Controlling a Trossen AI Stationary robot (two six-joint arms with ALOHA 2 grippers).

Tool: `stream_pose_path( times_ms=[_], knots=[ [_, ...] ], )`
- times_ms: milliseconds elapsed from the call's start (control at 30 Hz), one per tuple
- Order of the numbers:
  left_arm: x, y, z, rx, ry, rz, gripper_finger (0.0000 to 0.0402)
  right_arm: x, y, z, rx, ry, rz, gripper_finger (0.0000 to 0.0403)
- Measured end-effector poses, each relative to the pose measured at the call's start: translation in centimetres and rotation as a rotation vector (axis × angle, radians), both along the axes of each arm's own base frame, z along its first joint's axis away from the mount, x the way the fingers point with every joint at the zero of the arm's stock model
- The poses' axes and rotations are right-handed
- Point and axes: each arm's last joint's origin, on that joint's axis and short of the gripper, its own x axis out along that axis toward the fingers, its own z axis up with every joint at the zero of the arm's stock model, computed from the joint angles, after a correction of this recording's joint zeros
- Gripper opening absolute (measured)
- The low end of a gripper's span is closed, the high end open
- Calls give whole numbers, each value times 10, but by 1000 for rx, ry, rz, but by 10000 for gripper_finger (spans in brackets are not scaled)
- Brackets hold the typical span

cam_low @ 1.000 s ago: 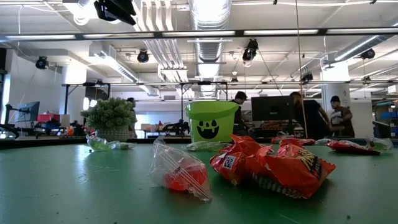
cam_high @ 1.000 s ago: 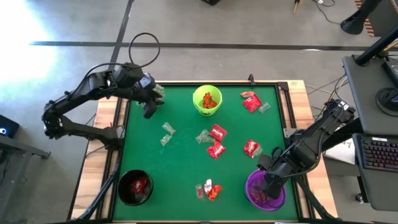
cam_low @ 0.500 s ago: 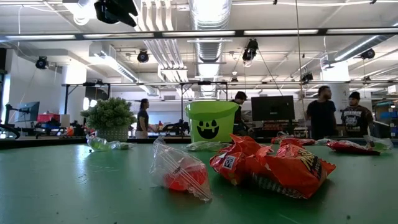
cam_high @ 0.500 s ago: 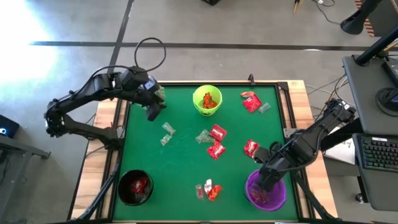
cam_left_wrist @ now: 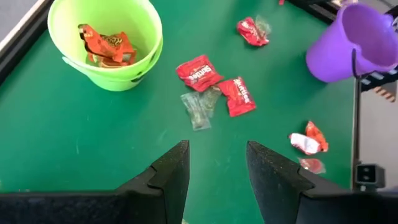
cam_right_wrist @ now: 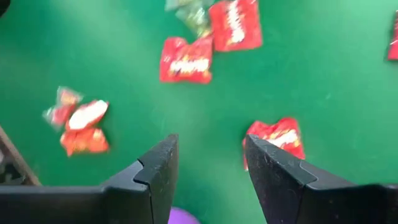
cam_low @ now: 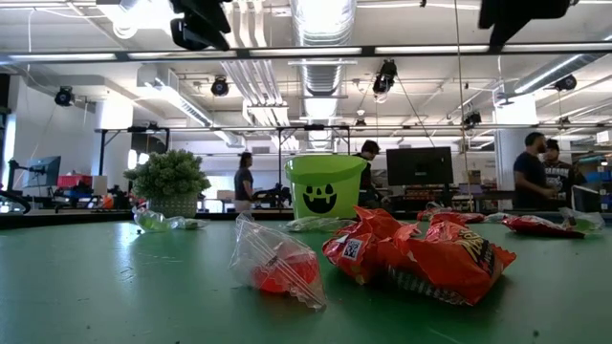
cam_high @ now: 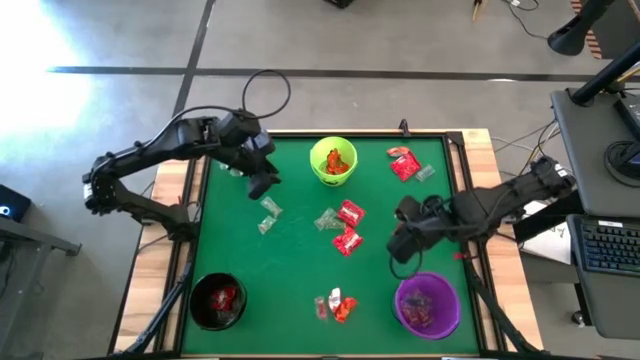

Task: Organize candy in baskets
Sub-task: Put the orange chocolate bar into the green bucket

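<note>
My left gripper hangs open above the green mat, between the lime green basket and two clear-greenish candies. My right gripper is open too, well above a red candy lying flat on the mat. The purple basket and the black basket stand near the near edge, each with candy inside. Red candies and a clear one lie mid-table.
More red candy lies by the far right corner, and a mixed cluster sits between the black and purple baskets. In the low view a spiky plant stands at the far edge, with people in the room behind.
My right gripper has moved from above the purple basket toward the table's far edge and left, ending over the red candy. My left gripper has swung from the far left corner toward the right and slightly nearer, moving toward the clear candies.
</note>
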Motion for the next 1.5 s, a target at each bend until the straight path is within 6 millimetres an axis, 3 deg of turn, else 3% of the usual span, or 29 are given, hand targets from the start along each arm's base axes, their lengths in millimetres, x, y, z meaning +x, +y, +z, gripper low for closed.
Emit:
stream_pose_path(
  times_ms=[400,700,1100,1333,1500],
  knots=[
    [1,3,-2,66,13,-53,141,7,-57,6,-70,-30,-214,178],
    [9,-13,-1,-31,-13,0,141,8,-73,6,-111,-4,-183,176],
    [53,-66,-26,-76,47,277,141,5,-71,8,-147,55,118,168],
    [81,-93,-57,-208,137,427,141,5,-71,8,-188,76,214,159],
    [103,-125,-80,-283,146,447,141,4,-71,7,-219,104,281,157]
  ],
)
